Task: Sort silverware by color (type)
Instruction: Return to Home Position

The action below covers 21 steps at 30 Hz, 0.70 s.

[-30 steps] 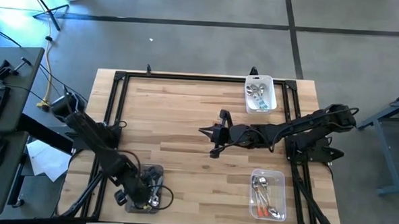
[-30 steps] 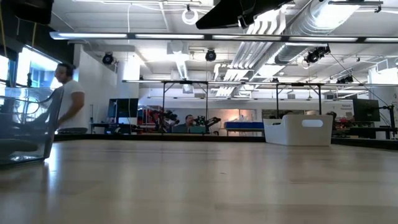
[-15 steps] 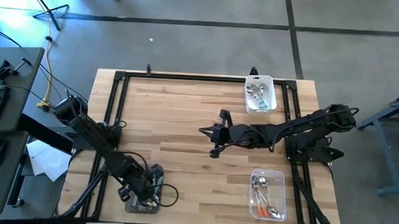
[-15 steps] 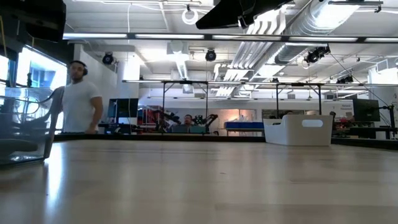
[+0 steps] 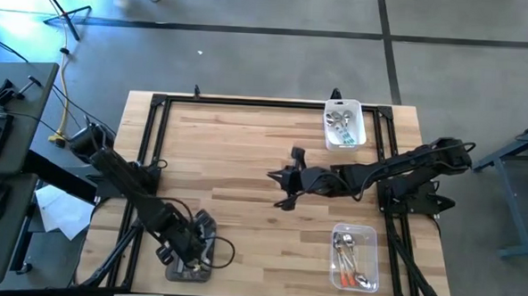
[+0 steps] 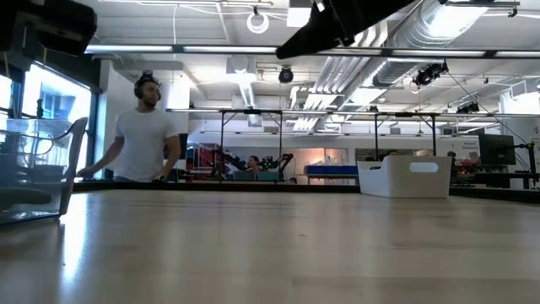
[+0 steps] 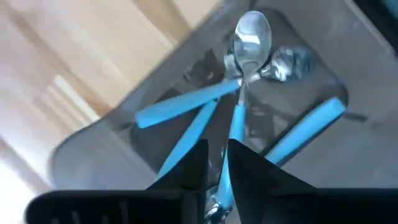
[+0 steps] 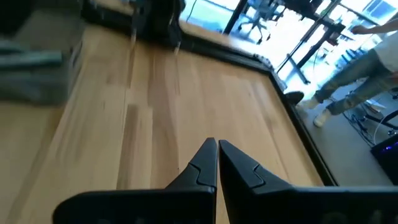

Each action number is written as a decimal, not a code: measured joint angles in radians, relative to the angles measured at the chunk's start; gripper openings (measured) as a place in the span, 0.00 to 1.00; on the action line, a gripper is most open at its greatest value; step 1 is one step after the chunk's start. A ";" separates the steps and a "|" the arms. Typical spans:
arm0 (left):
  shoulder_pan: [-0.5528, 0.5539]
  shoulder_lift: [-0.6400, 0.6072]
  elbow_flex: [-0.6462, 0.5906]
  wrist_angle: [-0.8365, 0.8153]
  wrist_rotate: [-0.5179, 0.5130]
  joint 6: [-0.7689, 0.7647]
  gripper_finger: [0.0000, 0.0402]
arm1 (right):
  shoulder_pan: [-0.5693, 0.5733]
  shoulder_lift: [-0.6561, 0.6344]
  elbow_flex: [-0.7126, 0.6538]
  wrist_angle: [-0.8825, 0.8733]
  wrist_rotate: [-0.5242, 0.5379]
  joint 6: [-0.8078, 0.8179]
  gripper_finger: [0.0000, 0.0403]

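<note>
Table point(image 5: 246, 156): black rail point(image 5: 248, 103) along the edges, wide open wood in the middle.
Right gripper point(image 5: 274, 176): over mid-table, fingers together, well apart from every bin.
Left gripper point(image 7: 216, 146): above the dark bin point(image 5: 185, 269) at the high view's lower left corner, fingers a narrow gap apart.
White bin point(image 5: 363, 126): upper right edge, silver spoons point(image 5: 340, 126) inside.
Clear bin point(image 5: 377, 260): lower right edge, mixed spoons point(image 5: 348, 259) inside.
Blue spoons point(image 7: 180, 109): in the dark bin.
Change: the right gripper has drawn slightly back toward its base; a person point(image 6: 143, 139) beyond the table has walked right.
</note>
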 joint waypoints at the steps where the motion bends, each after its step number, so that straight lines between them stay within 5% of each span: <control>1: 0.006 -0.016 0.000 0.001 0.002 -0.015 0.11 | 0.000 -0.002 0.000 -0.021 0.000 0.000 0.00; 8: 0.068 -0.170 -0.018 0.068 -0.052 -0.040 0.01 | -0.050 -0.007 0.000 -0.128 -0.036 0.015 0.00; 21: 0.389 -0.542 -0.392 0.581 0.047 0.150 0.00 | -0.216 -0.006 0.000 -0.038 -0.280 -0.053 0.00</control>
